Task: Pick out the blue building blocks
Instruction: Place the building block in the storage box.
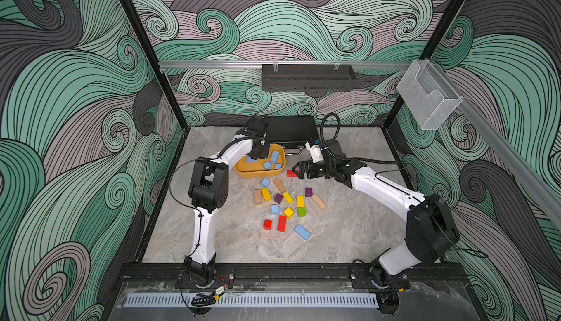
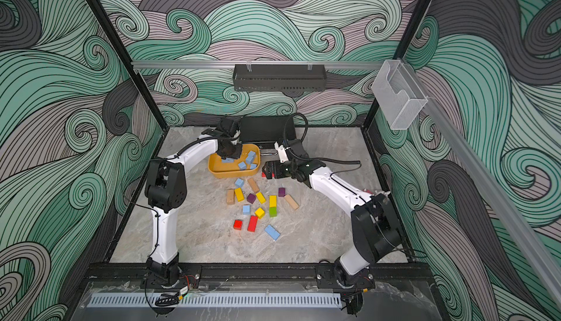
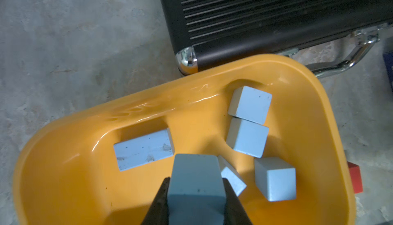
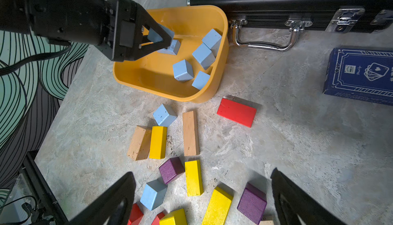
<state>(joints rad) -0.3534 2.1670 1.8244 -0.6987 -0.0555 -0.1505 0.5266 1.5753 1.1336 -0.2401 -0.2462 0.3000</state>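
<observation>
A grey marbled surface (image 1: 349, 228) inside wave-patterned walls carries everything I work with. Towards its back sits a yellow tray (image 1: 258, 174), just in front of a black case (image 1: 288, 131). I read the tray as the collecting place, since only blue building blocks (image 3: 249, 103) lie in it: a long brick (image 3: 143, 149) and four cubes, one half hidden.

My left gripper (image 1: 258, 153) hangs inside the tray's rim with its fingers (image 3: 160, 200) narrowed onto a held blue block (image 3: 194, 170), pinched across two opposite faces so it sits square. From there, I judge that a release would drop it in among the others.

My right gripper (image 1: 299, 170) hovers beside the tray, near a red block (image 1: 290, 173), with its fingers spread wide and holding nothing. That keeps it clear of the left arm yet close to the pile.

Three blue pieces lie loose among the other coloured blocks (image 1: 287, 197): a tray-side cube (image 1: 265, 182), a middle cube (image 1: 275, 209) and a loose brick (image 1: 302, 232) at the near edge. The tray-side cube looks to me the easiest next pick.
</observation>
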